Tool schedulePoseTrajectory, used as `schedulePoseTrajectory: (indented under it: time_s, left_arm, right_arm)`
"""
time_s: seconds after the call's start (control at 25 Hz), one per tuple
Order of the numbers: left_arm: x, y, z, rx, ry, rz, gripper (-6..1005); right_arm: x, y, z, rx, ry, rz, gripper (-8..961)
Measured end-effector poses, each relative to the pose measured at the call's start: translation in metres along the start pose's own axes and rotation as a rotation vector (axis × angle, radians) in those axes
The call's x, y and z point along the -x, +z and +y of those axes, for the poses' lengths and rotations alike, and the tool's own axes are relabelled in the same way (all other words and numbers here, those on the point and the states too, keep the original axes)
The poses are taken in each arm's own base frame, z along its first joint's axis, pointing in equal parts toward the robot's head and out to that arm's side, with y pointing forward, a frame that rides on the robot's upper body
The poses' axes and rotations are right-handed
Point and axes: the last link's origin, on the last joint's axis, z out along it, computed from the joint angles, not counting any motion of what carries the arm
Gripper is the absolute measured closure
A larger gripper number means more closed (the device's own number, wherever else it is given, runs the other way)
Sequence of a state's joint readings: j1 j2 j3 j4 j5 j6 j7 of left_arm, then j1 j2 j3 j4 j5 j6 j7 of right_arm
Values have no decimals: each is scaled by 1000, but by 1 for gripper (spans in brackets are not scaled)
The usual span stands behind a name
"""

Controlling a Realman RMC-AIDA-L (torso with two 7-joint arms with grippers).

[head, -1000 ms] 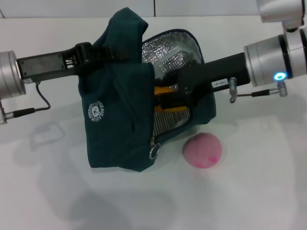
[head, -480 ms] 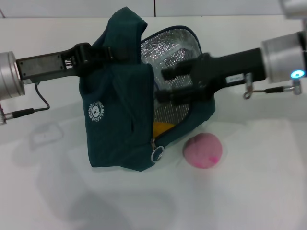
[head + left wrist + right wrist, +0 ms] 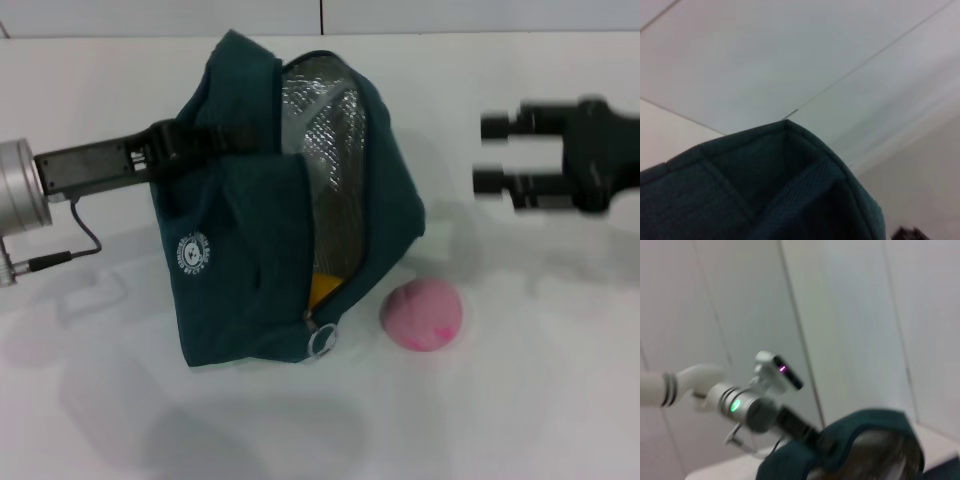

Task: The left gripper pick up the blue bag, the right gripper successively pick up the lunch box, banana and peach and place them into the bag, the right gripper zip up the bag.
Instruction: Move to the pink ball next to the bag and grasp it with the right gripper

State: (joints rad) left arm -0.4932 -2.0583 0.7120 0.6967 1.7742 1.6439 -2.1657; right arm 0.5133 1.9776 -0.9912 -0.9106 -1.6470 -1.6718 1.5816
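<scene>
The right gripper (image 3: 482,153) has withdrawn from the blue bag (image 3: 260,250) toward the tabletop's right edge, fingers apart; the left gripper (image 3: 185,142) stays clamped on the bag's top

The only marking is a small round white logo (image 3: 193,252) on the side of the blue bag (image 3: 260,230), below its handles; its ring of lettering cannot be read.

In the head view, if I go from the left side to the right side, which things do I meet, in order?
left gripper holding the bag's top → blue bag → peach on the table → right gripper, open and empty, up in the air.
</scene>
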Motion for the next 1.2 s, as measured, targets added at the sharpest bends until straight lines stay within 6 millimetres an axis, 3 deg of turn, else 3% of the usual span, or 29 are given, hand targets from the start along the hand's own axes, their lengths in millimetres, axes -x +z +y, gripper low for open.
schedulePoseTrajectory:
  time_s: [0.24,0.28,0.48,0.88,1.2]
  left_arm:
    - [6,-7,-8,-31,-14,22,970]
    - [6,-7,-9,-32,-14,24,970]
    - [6,-7,-9,-32,-14,26,969]
    - [3,-3,-7,-25,-6,25,970]
    - [2,-4,-7,-25,-6,27,969]
  right_arm:
    - [-35,0,11,21,12,128,274]
    - [-52,4,15,35,2,191,275]
    - [-74,17,13,18,-7,256,277]
    - [-91,50,8,-8,-84,371,281]
    - [-89,61,2,-35,-92,371,285]
